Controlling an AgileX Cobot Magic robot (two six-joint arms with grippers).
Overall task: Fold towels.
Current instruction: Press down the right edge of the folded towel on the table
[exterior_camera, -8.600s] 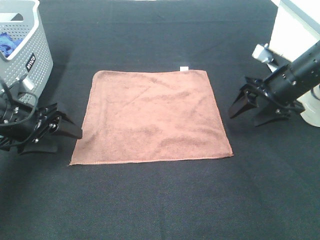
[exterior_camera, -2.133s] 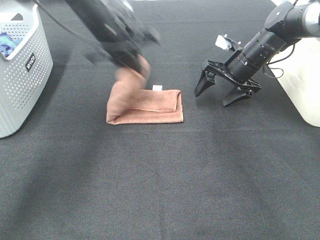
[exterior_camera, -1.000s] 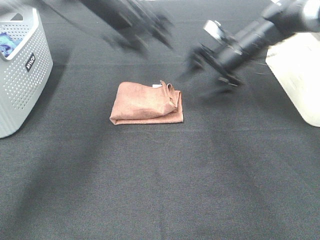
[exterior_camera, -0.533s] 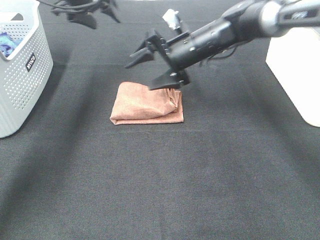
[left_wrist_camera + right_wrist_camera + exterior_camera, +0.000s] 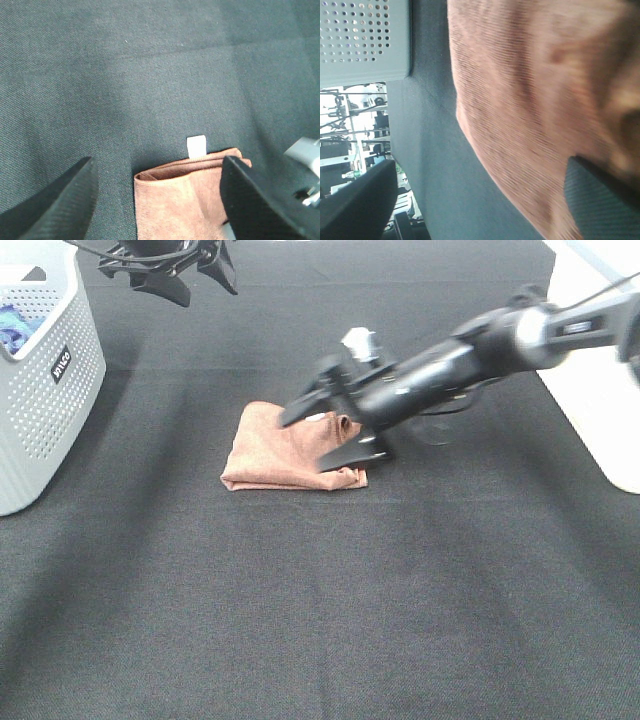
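The reddish-brown microfibre towel (image 5: 285, 452), which was lying flat a few seconds ago, is now sitting as a small folded bundle in the middle of the frame on the black table cover (image 5: 330, 620). The left gripper (image 5: 208, 295) has moved away to the upper left and is hanging with its jaws apart. The right gripper (image 5: 303, 445) has come down on the right end of the towel, jaws spread wide over it. The folding seems mostly done. I think this arm is going to flatten the lumpy end.
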